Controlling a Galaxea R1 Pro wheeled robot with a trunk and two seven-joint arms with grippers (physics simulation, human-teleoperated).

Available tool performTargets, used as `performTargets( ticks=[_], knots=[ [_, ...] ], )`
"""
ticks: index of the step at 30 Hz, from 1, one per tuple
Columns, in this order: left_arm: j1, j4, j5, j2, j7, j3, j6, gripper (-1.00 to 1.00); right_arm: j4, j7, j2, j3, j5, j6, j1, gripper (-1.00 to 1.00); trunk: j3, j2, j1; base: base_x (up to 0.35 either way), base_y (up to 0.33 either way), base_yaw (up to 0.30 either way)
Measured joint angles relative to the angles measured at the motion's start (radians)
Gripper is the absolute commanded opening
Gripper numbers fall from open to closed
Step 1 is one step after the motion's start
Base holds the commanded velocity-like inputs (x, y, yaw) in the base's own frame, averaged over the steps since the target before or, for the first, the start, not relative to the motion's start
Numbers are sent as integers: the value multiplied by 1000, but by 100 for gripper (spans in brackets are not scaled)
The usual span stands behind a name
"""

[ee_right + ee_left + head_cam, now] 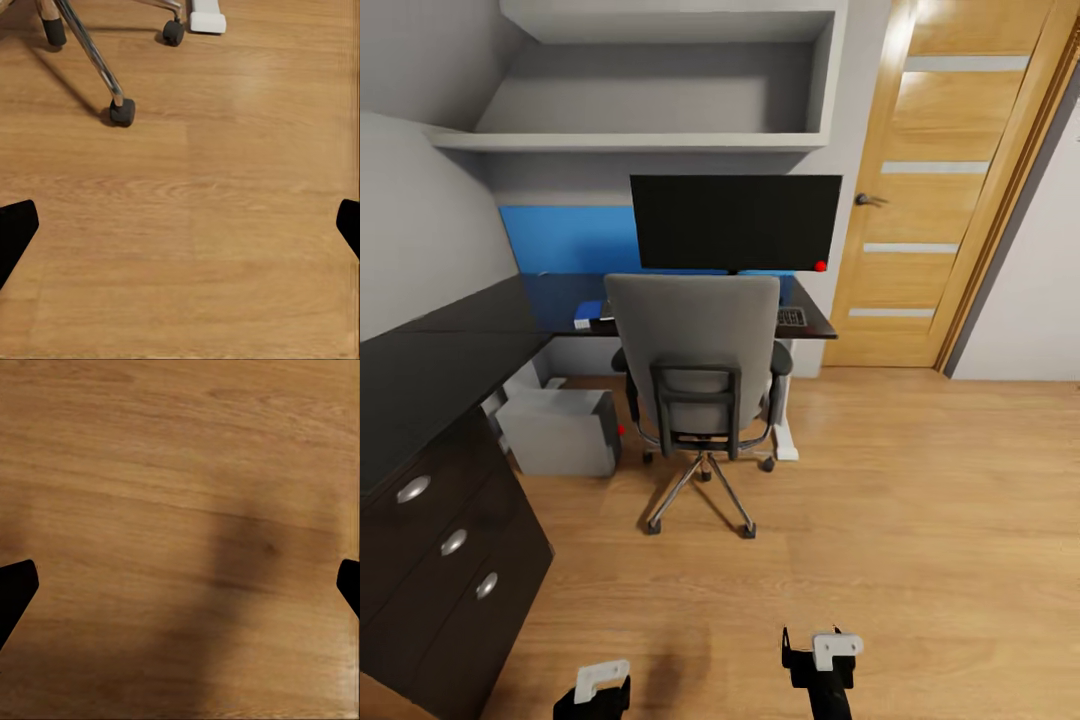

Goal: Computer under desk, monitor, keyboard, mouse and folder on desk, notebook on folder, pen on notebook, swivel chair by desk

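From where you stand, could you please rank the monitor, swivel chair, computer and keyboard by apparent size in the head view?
1. swivel chair
2. monitor
3. computer
4. keyboard, mostly hidden behind the chair

The monitor sits farther away, so its true rank against the chair is unsure.

Even bright indoor light, soft render blur throughout, faint glare on the door (950,180) at upper right, broad soft shadow on the floor (180,450) in the left wrist view, thin chair-leg shadows, glossy black surface (430,370) dim at left
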Motion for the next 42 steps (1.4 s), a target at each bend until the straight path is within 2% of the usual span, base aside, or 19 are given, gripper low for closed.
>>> performTargets(
  ticks=[7, 11, 13, 17, 20, 24, 30, 33, 42],
  knots=[
    [0, 22, 69, 1, -2, 0, -1, 100, 2, -1, 3, 1, -1, 1, 0, 100, 22, 49, -27, -297, -137, 0],
    [0, 48, 91, 2, -4, 0, -1, 100, 4, -1, 6, 1, 0, 5, 0, 100, 34, 77, -42, -298, -136, 0],
    [0, 53, 94, 4, -4, 0, -1, 100, 7, -1, 5, 0, 1, 6, 0, 100, 41, 91, -50, -289, -122, 0],
    [0, 59, 97, 16, -8, 0, -18, 100, 77, 1, 2, 0, 1, 5, 2, 100, 53, 119, -66, -103, -38, 0],
    [-1, 76, 99, 36, -11, 0, -87, 100, 88, 1, -1, 0, 2, 4, 5, 100, 63, 140, -77, -16, -6, 0],
    [1, 82, 100, 46, -12, 0, -150, 100, 90, 1, -8, 1, 2, 4, 7, 100, 75, 168, -93, -5, -2, 0],
    [44, 83, 100, 48, -15, -1, -194, 100, 91, 2, -22, 1, 2, 0, 42, 100, 94, 210, -116, -1, 0, 0],
    [65, 83, 99, 48, -17, -1, -242, 100, 91, 1, -28, 1, 3, -10, 60, 100, 103, 231, -127, 0, 0, 0],
    [142, 83, 97, 43, -24, -2, -310, 100, 92, 1, -72, 1, 2, -107, 99, 100, 132, 294, -162, 0, 0, 0]
  ],
)
